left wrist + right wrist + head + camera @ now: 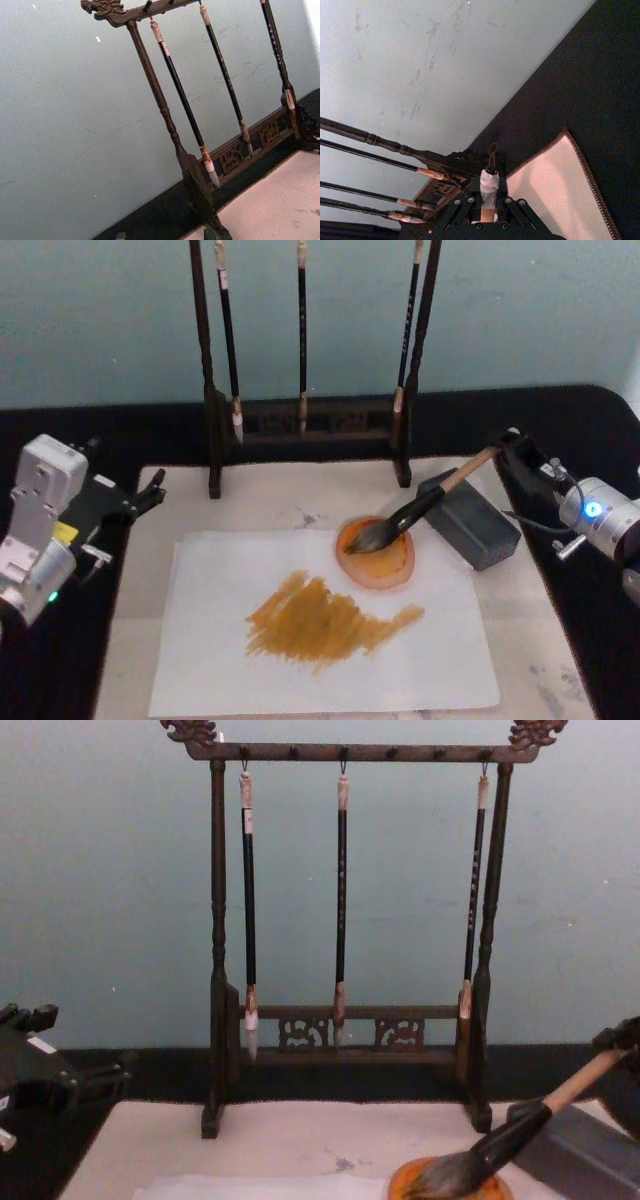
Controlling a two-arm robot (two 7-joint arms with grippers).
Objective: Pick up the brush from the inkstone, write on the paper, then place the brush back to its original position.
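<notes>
Orange inkstone (pixel 376 552) holds bristles of the brush (pixel 425 505) in the head view. The right wrist view shows my right gripper (pixel 488 197) clamping its cap. My left gripper (pixel 150 492) idles, fingers apart, at the left edge of the mat (pixel 530 630).

From the head camera you are looking steeply down on the mat (pixel 540 640), taking in the whole paper (pixel 400 670) and the foot of the brush rack (pixel 310 425). The chest camera is sitting lower and facing straight ahead, so you are seeing that rack at full height against the wall (pixel 100 900), with the mat's far strip at the bottom. The left wrist camera is looking up, tilted, at the rack's post and the hanging brushes (pixel 184 105) from close by. The right wrist camera is peering past the right gripper (pixel 487 207) and the brush (pixel 489 182) toward the wall, catching a mat corner and the rack's base. The rack is showing in all four views.
</notes>
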